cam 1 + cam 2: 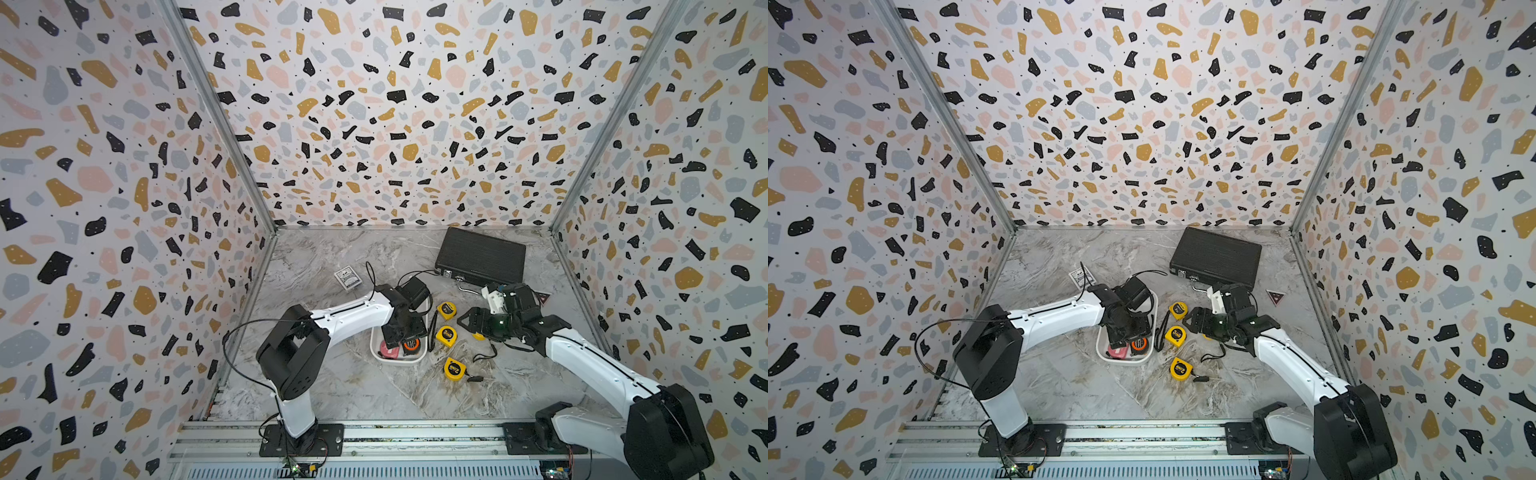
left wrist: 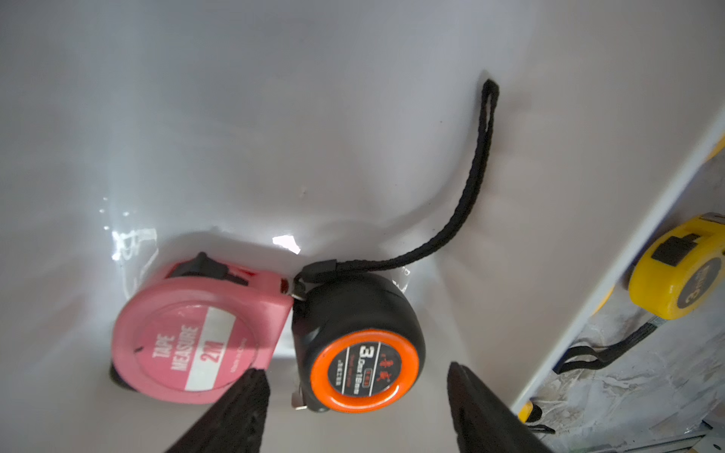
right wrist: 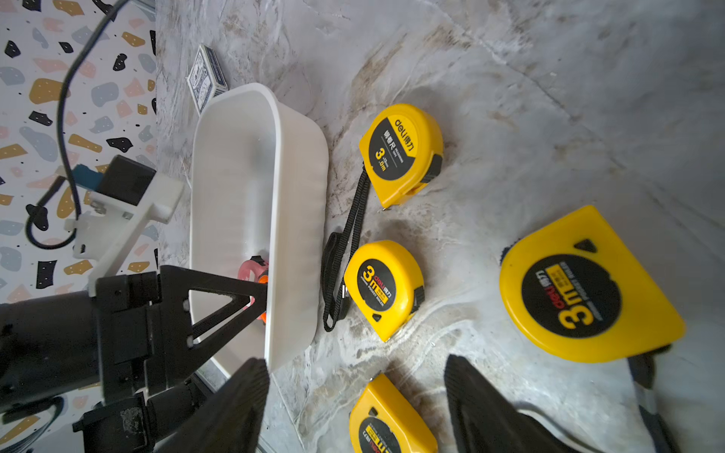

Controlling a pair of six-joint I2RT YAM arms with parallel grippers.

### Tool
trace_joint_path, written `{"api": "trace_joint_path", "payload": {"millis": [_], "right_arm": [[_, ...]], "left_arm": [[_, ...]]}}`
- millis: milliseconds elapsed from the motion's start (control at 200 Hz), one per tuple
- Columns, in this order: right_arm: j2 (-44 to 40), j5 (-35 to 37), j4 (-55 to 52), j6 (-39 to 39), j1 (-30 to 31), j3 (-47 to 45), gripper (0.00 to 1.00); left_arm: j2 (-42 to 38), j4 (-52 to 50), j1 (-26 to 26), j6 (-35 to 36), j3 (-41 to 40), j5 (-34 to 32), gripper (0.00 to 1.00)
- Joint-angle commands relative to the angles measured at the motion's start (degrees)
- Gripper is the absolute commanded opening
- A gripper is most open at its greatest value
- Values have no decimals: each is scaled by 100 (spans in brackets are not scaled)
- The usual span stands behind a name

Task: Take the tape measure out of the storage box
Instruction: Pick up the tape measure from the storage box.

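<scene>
The white storage box (image 1: 415,360) (image 3: 298,204) lies mid-table. Inside it, at its near end, a pink tape measure (image 2: 188,345) (image 1: 389,353) lies beside a black tape measure with an orange face (image 2: 361,353) (image 1: 410,345). The black one's strap (image 2: 476,164) trails along the box floor. My left gripper (image 2: 359,392) (image 1: 391,341) reaches down into the box, open. Its fingers stand either side of the black-and-orange tape measure, with a gap showing on each side. My right gripper (image 3: 357,374) (image 1: 463,322) hovers open over the table right of the box, holding nothing.
Several yellow tape measures lie on the table right of the box: (image 1: 446,309), (image 1: 446,336), (image 1: 454,369), and one (image 3: 588,286) under my right gripper. A black ribbed case (image 1: 482,255) sits at the back right. A card deck (image 1: 348,278) lies behind the box.
</scene>
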Motion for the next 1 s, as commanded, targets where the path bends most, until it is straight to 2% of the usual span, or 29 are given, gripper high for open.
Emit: {"api": "trace_joint_path", "payload": {"millis": [0,506,616,731,881,991], "right_arm": [[-148,-4,-143,-103,-29,7,76],[-166,5,-132,-68,-40,-10,77],[-149,12,-119,-56,-40,3,77],[-148,13,-103,-42,-40,11,77],[-167,-43,-73,-25,-40,26,77],[-216,-163,35,8,-40,4,77]], "left_arm": [[135,61,-74,-14,29,-51,75],[518,7,-160,48,201,-84,71],[603,36,-165,43,222,-76,67],[586,19,-166,31,248,-74,56],[366,-99,-166,0,312,-110,22],[67,-275,-169,-46,400,-197,1]]}}
